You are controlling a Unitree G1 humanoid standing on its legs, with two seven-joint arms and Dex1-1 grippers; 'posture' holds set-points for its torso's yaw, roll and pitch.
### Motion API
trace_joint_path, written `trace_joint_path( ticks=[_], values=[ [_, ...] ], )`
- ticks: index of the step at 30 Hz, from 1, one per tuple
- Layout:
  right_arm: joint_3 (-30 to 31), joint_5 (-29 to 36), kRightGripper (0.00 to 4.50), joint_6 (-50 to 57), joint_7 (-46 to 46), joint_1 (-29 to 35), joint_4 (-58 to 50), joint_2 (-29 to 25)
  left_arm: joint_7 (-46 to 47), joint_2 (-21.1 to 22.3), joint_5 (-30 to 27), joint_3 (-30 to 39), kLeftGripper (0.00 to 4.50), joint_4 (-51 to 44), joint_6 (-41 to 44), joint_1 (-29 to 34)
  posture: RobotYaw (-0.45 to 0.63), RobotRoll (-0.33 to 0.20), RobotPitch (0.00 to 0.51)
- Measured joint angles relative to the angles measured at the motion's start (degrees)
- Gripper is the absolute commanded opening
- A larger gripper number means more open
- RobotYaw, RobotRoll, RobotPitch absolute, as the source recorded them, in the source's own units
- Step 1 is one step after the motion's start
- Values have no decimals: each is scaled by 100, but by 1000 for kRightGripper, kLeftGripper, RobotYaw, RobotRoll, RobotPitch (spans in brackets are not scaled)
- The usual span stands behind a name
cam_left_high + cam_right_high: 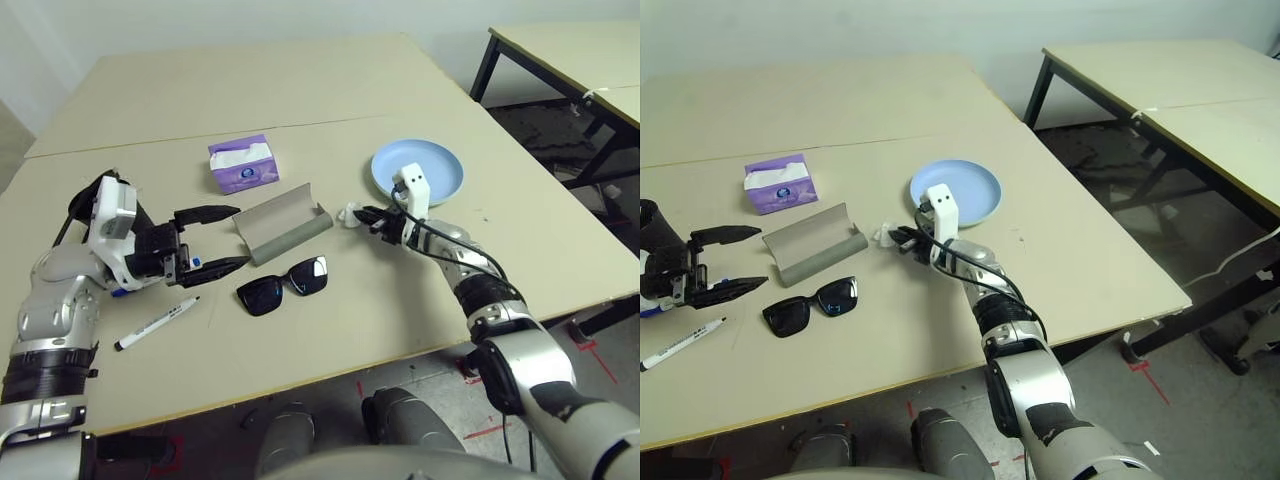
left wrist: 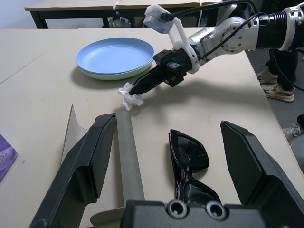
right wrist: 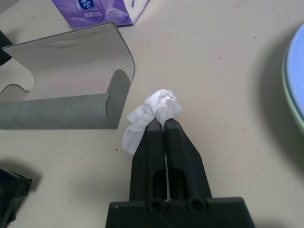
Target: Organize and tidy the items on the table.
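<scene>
right gripper (image 3: 165, 124): its two black fingers are together, clamped on the crumpled white tissue (image 3: 151, 114), which lies between the open glasses case and the plates; left gripper (image 1: 222, 240): fingers wide apart with nothing gripped, at the robot's left of the glasses case; glasses case (image 1: 283, 225): grey-green, standing open on the table (image 1: 330, 330), near the middle of the arrangement; black sunglasses (image 1: 283, 287): on the tabletop, just beside the case on the side nearer the robot; plates (image 2: 115, 56): stacked, light blue on top and pale green beneath, beyond the right gripper; purple tissue box (image 1: 243, 164): upright beyond the case, a white tissue showing at its top; black-capped marker pen (image 1: 157, 323): white barrel, lying on the robot's left side of the table, nearer the robot than the left gripper; second marker pen (image 1: 122, 292): mostly hidden by the left gripper and forearm, its blue part visible; black cup (image 1: 658, 232): behind the left gripper, partly hidden by it; smaller table (image 1: 590, 60): black-legged, beyond the main table on the robot's right
</scene>
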Motion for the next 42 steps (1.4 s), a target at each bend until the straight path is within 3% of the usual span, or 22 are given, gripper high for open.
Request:
trace_joint_path(
  ticks=[5, 11, 18, 23, 30, 31, 35, 42],
  values=[
    [-109, 101, 28, 191, 1, -70, -280, -23, -5, -19, 9, -1, 4500, 2, -17, 22, -44, 0, 63],
    [-471, 363, 28, 538, -69, -920, -810, -392, -11, -93, 39, -30, 4500, 5, -55, 68, -49, 0, 63],
    [-504, -37, 28, 238, -415, -1389, 579, -1094, -2, -142, 126, -41, 4500, 11, -72, 140, -35, 0, 57],
    [-290, -538, 1670, 100, -669, -1387, 1492, -1256, 44, -146, 126, -34, 4500, -40, -71, 203, -30, 0, 60],
    [-235, -818, 4261, -40, -981, -1388, 1547, -1366, 85, -143, 124, -13, 4500, -124, -54, 321, -43, 0, 64],
    [-233, -836, 4442, -24, -1002, -1371, 1447, -1421, 85, -142, 124, -13, 4500, -131, -49, 322, -45, 0, 64],
    [-234, -879, 4442, 335, -990, -1160, 513, -1814, 63, -108, 126, -17, 4500, -131, -34, 318, -68, 0, 66],
    [-228, -289, 4442, 2973, -50, -328, -3408, -2790, -104, -29, 148, -30, 4500, 40, -55, 232, -112, 0, 65]
  ],
)
